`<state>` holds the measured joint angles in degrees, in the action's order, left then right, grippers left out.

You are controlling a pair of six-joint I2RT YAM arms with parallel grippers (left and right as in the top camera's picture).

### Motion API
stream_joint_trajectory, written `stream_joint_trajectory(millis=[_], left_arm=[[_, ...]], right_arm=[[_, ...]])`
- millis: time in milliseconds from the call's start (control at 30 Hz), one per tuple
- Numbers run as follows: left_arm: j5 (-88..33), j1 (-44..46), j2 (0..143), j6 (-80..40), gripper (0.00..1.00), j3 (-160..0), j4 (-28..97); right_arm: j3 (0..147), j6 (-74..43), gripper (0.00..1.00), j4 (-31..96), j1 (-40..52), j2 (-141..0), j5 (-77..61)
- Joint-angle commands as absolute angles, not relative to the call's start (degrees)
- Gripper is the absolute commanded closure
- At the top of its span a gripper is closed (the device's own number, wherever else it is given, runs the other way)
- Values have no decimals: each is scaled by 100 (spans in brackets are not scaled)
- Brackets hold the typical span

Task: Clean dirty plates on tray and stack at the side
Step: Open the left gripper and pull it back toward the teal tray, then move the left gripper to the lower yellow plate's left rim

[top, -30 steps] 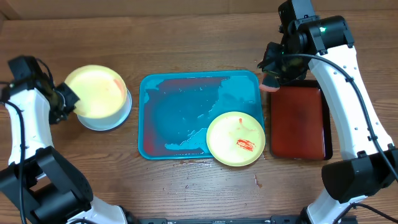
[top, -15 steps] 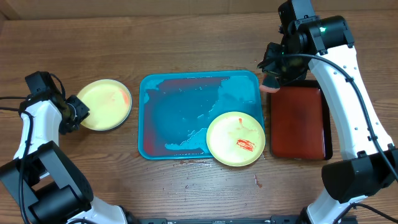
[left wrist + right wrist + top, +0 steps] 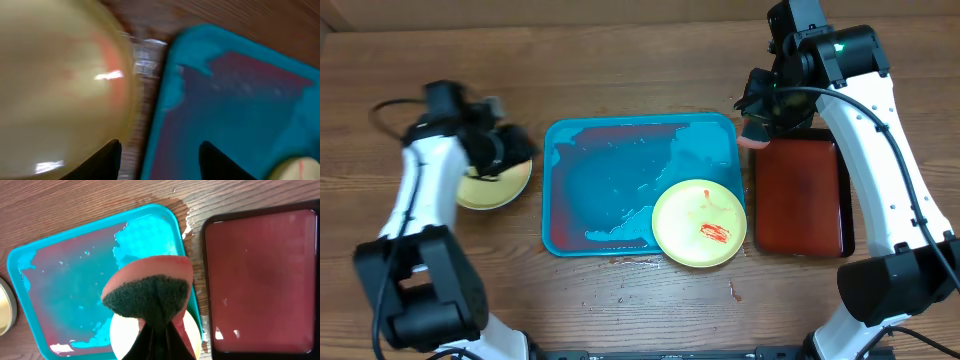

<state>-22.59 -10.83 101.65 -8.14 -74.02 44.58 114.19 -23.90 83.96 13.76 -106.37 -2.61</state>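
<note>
Wooden table [image 3: 620, 90] bears a turquoise tray [image 3: 610, 170], dark red tray [image 3: 800, 200], two plates [image 3: 498, 190].

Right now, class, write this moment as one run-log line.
left gripper: open, at plate left of tray | right gripper: shut on sponge, by tray corner | sauced plate: on tray, red smear showing

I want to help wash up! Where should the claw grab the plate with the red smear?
By its rim, at the edge nearest the robot, where the plate sticks out past the corner of the blue tray. It lies flat, so only the rim can be pinched; come in low from that side, probably reaching under the overhang.
</note>
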Motion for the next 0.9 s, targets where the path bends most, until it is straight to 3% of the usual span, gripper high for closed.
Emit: stream_joint_trajectory(millis=[0,200,333,867], left_arm=[[-2952,-213,10003,-515,43,-7472,4563],[-2263,1175,10066,-858,35,-7395,4694],[-2206,1741,10335,-923,36,-7395,4687],[-2554,2480,11319,-495,42,-7395,4480]], right_arm=[[11450,-2359,96,8353,1369,-10551,-268],[11450,-2359,96,8350,1369,-10551,-270],[11450,-2357,96,8348,1369,-10551,-268],[11450,-2359,96,8348,1369,-10551,-268]])
